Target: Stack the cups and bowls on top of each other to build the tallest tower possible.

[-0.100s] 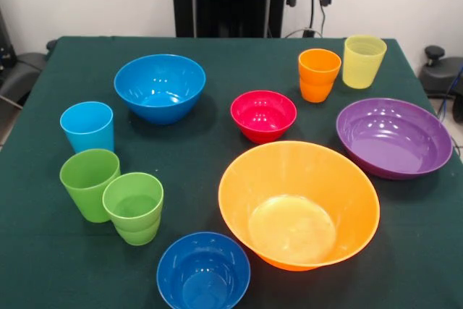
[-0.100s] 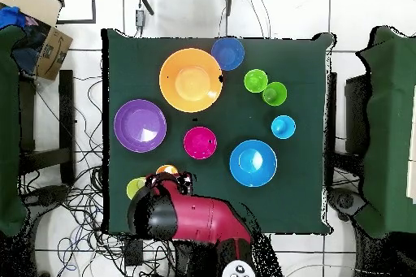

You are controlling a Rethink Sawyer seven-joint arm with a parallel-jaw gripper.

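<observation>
Ten pieces stand apart and upright on the bench (image 1: 217,59), so no tower exists yet. Cups sit at the edges: orange cup (image 1: 319,74) beside yellow cup (image 1: 364,61); blue cup (image 1: 87,127) and two green cups (image 1: 133,208) opposite. Small blue bowl sits nearest the camera. From overhead the arm (image 2: 191,218) hangs over the orange cup, probably its first pick; the tool (image 2: 168,179) is wide open.

In the overhead view the orange cup (image 2: 166,170) and yellow cup (image 2: 134,188) are partly hidden by the arm (image 2: 191,217).
</observation>
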